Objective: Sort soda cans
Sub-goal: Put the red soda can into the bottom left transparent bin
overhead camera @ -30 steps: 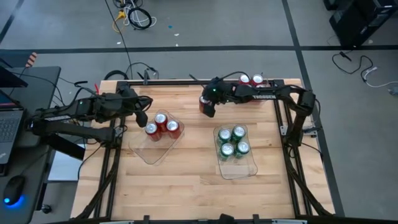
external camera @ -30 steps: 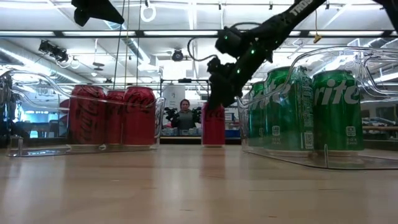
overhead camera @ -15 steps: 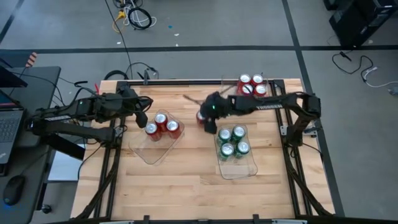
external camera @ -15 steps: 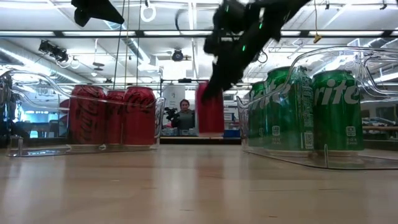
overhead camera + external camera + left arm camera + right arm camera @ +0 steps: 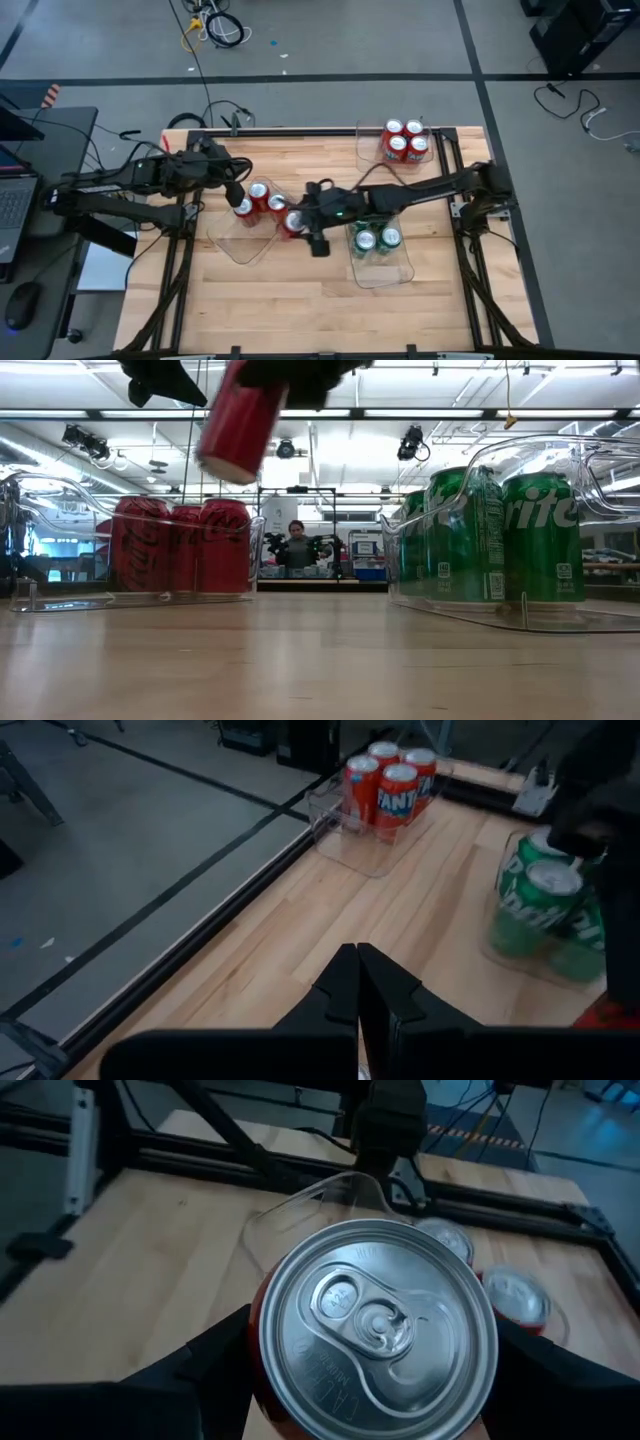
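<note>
My right gripper reaches in from the table's right and is shut on a red soda can. It holds the can tilted in the air at the right edge of the left clear bin, where three red cans stand upright. A second bin holds green cans, partly hidden under the right arm. My left gripper hangs shut and empty over the left bin's far side; it also shows in the left wrist view. My right gripper pinches the red can's side wall just below the silver top, one finger on each side. The fingers come slanting down from the table's right. The can is lifted clear and tilted, its bottom end lower and toward the left.
A third clear bin at the far right corner holds several more red cans. Bare wood lies along the near edge. A person stands in the room beyond the table.
My right gripper has swung from the far middle of the table toward the left and near edge, rising as it went. The red can, which stood upright on the table, is now lifted clear, tipped, and over the right edge of the left bin.
</note>
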Action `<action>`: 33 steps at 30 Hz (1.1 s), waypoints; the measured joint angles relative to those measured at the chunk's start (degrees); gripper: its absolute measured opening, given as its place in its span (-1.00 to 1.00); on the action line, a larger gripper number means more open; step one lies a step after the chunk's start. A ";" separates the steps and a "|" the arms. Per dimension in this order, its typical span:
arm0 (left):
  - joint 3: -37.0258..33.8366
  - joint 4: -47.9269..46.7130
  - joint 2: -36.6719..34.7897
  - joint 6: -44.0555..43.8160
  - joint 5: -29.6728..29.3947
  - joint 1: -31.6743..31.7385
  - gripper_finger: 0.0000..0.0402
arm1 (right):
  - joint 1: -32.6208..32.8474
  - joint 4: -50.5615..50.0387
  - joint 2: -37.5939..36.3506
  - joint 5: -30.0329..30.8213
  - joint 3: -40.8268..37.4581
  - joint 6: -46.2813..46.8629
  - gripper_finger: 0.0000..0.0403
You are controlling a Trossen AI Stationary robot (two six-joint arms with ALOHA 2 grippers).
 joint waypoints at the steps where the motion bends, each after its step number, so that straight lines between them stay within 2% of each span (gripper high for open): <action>1: -0.01 -0.25 0.19 0.27 -0.03 0.06 -1.00 | -0.09 -0.30 1.96 0.06 2.15 -0.80 0.42; 10: 0.00 -0.36 0.57 0.63 -0.47 0.19 -1.00 | -2.05 -6.41 15.72 -0.21 21.46 -4.12 0.42; 16: 0.00 -0.54 0.54 0.75 -0.47 0.17 -1.00 | -3.74 -13.11 23.92 -1.84 29.54 -4.15 0.42; 23: 0.00 -0.61 0.54 0.61 -0.47 0.19 -1.00 | -5.25 -13.73 29.26 -0.83 31.55 -4.10 0.42; 33: 0.00 -0.38 0.65 0.37 -0.28 0.16 -1.00 | -6.59 -10.79 31.74 0.19 31.77 -4.49 0.42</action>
